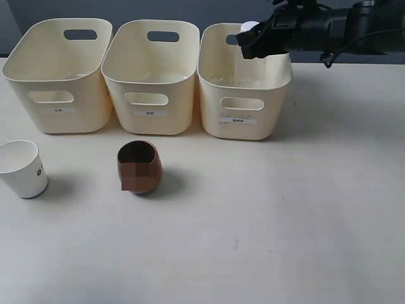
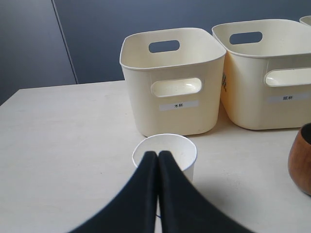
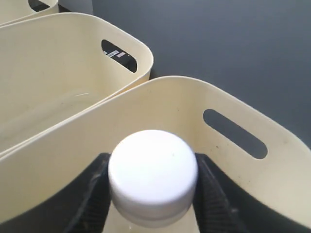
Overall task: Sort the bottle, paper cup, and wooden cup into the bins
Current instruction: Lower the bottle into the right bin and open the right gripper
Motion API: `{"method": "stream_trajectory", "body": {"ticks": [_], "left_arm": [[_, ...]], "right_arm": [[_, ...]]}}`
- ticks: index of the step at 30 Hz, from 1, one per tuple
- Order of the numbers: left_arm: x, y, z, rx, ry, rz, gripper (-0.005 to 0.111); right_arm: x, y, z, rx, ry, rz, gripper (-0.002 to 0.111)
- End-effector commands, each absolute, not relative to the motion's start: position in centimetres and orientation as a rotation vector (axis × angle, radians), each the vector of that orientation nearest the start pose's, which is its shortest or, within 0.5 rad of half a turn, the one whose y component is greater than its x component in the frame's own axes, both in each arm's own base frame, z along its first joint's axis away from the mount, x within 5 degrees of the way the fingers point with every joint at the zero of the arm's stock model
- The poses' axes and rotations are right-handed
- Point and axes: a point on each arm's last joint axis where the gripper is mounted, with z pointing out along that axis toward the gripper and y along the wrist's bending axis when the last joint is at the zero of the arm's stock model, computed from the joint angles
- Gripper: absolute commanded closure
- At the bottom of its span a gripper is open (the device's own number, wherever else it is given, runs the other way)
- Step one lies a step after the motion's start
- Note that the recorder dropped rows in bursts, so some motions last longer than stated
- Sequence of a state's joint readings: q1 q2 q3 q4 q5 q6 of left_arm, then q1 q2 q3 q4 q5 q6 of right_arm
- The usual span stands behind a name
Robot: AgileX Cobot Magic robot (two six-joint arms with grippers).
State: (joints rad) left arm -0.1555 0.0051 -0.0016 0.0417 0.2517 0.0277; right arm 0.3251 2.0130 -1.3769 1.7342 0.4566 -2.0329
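My right gripper (image 1: 254,43) is shut on the white cap of the bottle (image 1: 249,26), holding it at rim height over the right bin (image 1: 240,126). In the right wrist view the cap (image 3: 153,172) fills the gap between the black fingers (image 3: 95,189), with the bin's wall (image 3: 233,160) behind; the clear body is hidden. The paper cup (image 1: 22,168) stands at the front left and the wooden cup (image 1: 139,168) before the middle bin (image 1: 149,120). My left gripper (image 2: 158,154) is shut and empty, its tips well back from the paper cup (image 2: 182,150); the exterior view does not show it.
The left bin (image 1: 57,117) and the middle bin look empty. In the left wrist view the left bin (image 2: 170,116) stands behind the paper cup, the middle bin (image 2: 272,114) beside it, and the wooden cup (image 2: 302,162) at the frame's edge.
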Motion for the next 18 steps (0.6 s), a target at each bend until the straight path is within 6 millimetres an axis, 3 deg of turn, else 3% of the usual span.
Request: {"method": "stream_trajectory", "body": {"ticks": [1, 2, 4, 11, 18], "left_arm": [[5.49, -0.8, 19.16, 0.19, 1.712, -0.059, 0.107], [5.49, -0.8, 19.16, 0.19, 1.712, -0.059, 0.107], [5.49, -0.8, 19.16, 0.19, 1.712, -0.059, 0.107], [5.49, -0.8, 19.16, 0.19, 1.712, -0.059, 0.107], [5.49, -0.8, 19.16, 0.19, 1.712, -0.059, 0.107]], "right_arm": [[42.04, 18.2, 21.36, -0.862, 1.818, 0.494, 0.099], [42.01, 18.23, 21.38, -0.857, 1.819, 0.503, 0.088], [42.01, 18.23, 21.38, -0.842, 1.828, 0.514, 0.077], [41.88, 18.39, 21.46, -0.826, 1.831, 0.559, 0.071], [41.82, 18.47, 21.5, -0.805, 1.841, 0.589, 0.055]]}}
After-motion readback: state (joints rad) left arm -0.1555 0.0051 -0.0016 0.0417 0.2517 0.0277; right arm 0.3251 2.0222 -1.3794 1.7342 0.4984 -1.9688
